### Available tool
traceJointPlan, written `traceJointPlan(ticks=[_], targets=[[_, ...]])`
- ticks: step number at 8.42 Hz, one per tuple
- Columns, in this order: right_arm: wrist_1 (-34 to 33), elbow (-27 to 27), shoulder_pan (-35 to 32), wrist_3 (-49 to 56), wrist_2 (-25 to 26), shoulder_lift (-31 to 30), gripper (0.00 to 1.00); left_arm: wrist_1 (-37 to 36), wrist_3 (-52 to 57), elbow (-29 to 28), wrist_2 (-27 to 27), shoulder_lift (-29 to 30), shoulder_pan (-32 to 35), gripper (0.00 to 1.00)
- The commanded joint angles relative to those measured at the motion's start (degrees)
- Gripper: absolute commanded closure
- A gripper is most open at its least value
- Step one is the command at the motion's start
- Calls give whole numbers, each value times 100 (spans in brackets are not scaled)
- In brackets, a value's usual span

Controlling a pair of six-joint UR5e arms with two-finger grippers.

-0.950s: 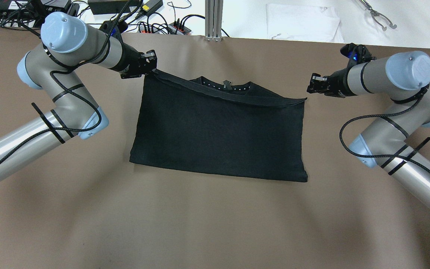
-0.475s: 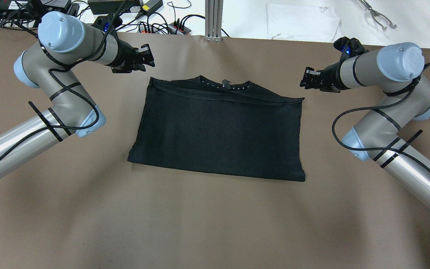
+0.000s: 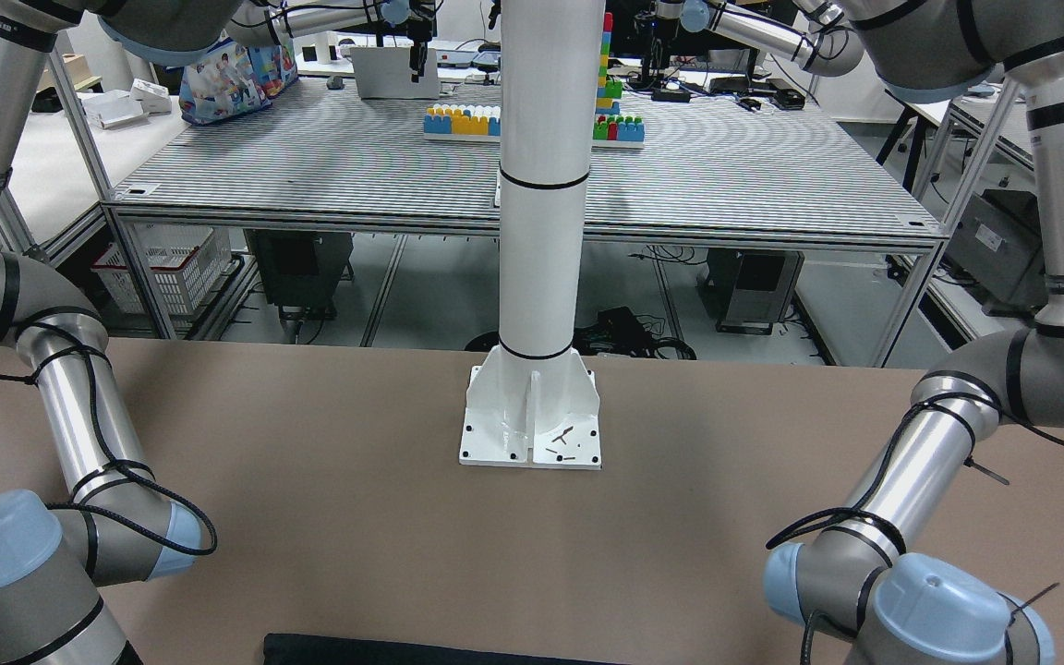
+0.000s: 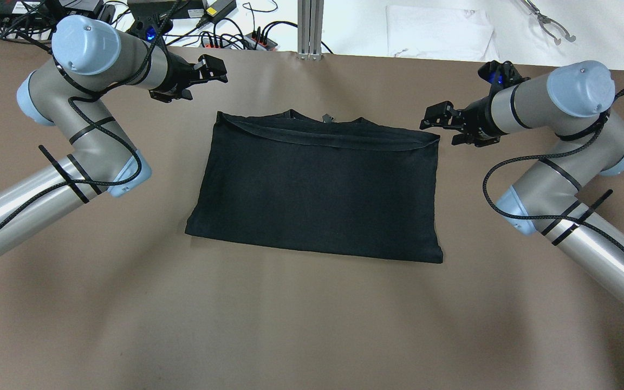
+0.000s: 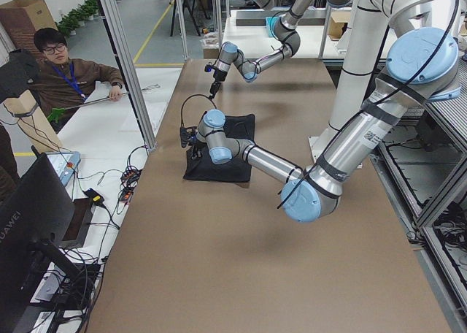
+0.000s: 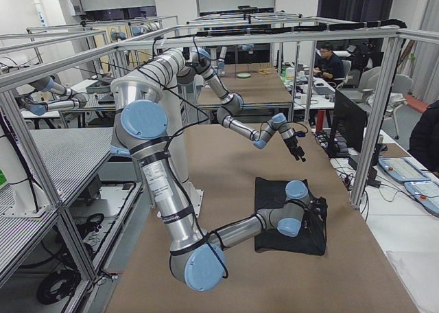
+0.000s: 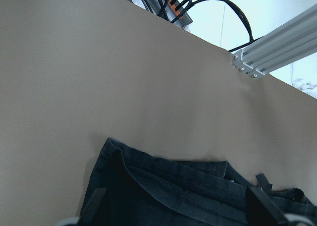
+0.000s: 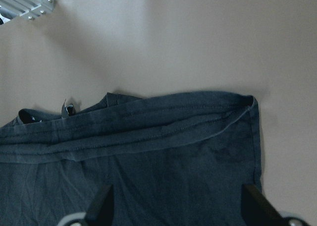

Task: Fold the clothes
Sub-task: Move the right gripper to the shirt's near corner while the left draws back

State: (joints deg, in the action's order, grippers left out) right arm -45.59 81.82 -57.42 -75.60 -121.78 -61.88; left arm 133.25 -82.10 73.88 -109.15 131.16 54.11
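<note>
Near the far edge of the worktop (image 4: 73, 303), midway along it, the folded black garment (image 4: 317, 189) is laid flat — thin, limp, light, judged best pinched at its far hemmed corners — near which the left gripper (image 4: 214, 69) and right gripper (image 4: 430, 116) are held wide open, empty.

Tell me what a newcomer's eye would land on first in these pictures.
The black shirt, folded into a wide rectangle, lies in the middle of the brown table with its neckline along the far edge. The left pincer and right pincer hang open near its two far corners, holding nothing.
</note>
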Motion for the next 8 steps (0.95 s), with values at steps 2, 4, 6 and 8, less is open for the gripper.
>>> traceJointPlan(ticks=[2,4,6,8], targets=[[15,123,256,-1200,-742,-323,6,8,1,74,8,-20,108,0],[50,612,485,-1211,-724,-1007,6,17,1,127,17,-90,99,0],[59,1080,774,-1211,-663,-1545,6,17,1,311,17,-248,82,0],[77,1081,1125,-1237,-541,-1538,6,17,10,312,130,-275,73,0]])
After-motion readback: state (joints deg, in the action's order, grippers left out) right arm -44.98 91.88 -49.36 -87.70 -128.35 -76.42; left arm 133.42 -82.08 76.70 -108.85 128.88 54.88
